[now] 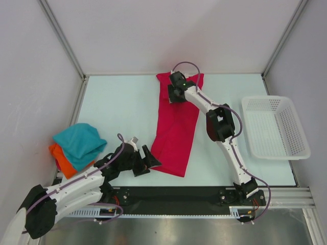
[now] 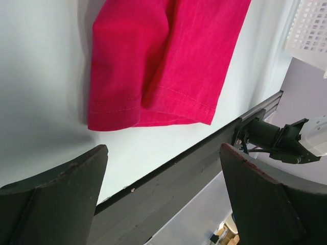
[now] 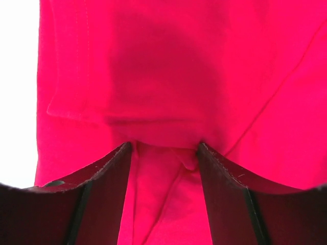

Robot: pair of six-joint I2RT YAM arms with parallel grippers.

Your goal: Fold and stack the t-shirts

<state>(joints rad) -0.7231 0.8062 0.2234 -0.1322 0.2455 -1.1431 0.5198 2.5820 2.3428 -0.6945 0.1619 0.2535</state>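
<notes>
The crimson-pink t-shirt [image 1: 176, 127] lies folded into a long strip running from the far middle of the table toward the front. My right gripper [image 1: 176, 94] is down on its far end. In the right wrist view its jaws stand open [image 3: 163, 148], tips pressed into the shirt [image 3: 168, 61], with a raised wrinkle of cloth between them. My left gripper [image 1: 148, 164] hovers open and holds nothing, just left of the shirt's near corner [image 2: 153, 61]; in the left wrist view [image 2: 163, 150] only table and front rail show between its fingers. A teal-blue t-shirt [image 1: 79, 143] lies bunched on an orange one [image 1: 62, 158] at the left edge.
A white mesh basket [image 1: 276, 127] stands at the right side of the table, its corner visible in the left wrist view [image 2: 311, 30]. The black front rail [image 2: 168, 178] runs along the near edge, with the right arm's base [image 2: 276, 138] on it. Walls enclose the table.
</notes>
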